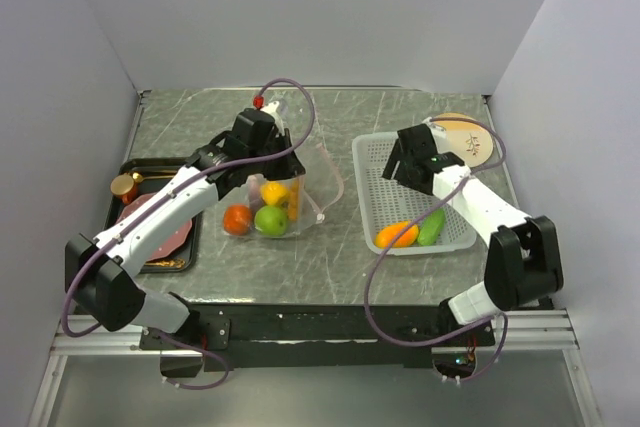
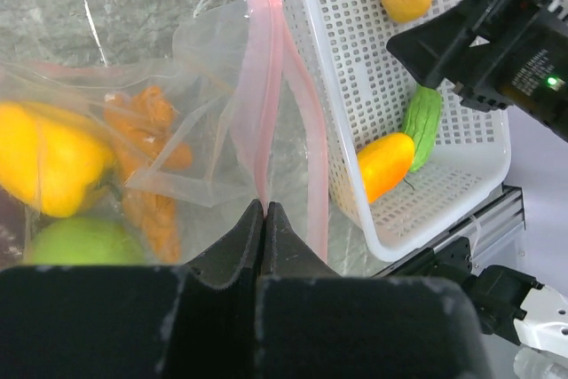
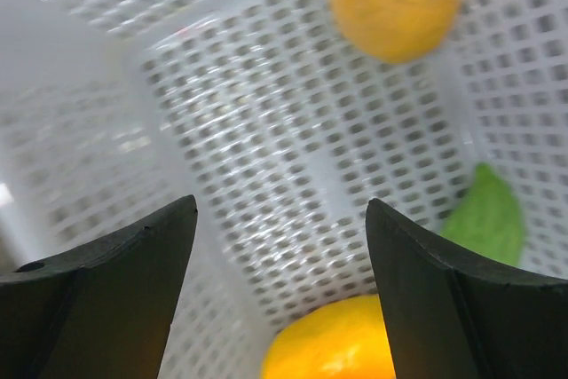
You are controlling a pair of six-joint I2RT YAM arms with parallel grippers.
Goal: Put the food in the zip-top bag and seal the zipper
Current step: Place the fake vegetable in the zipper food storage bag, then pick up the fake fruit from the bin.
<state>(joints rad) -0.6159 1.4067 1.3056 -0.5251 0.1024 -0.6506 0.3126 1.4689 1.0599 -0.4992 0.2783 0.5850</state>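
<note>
The clear zip-top bag stands open left of centre, its pink zipper pinched between my left gripper, which is shut on that strip and holds the mouth up. Inside lie a yellow pepper, a green apple and a red-orange tomato. My right gripper hangs open inside the white basket, nothing between its fingers. An orange mango lies just below it, with a green cucumber beside it and a smaller orange fruit farther off.
A dark tray at the left holds a reddish-pink plate and a small brown jar. A round plate lies behind the basket. Grey walls close in on both sides and the back.
</note>
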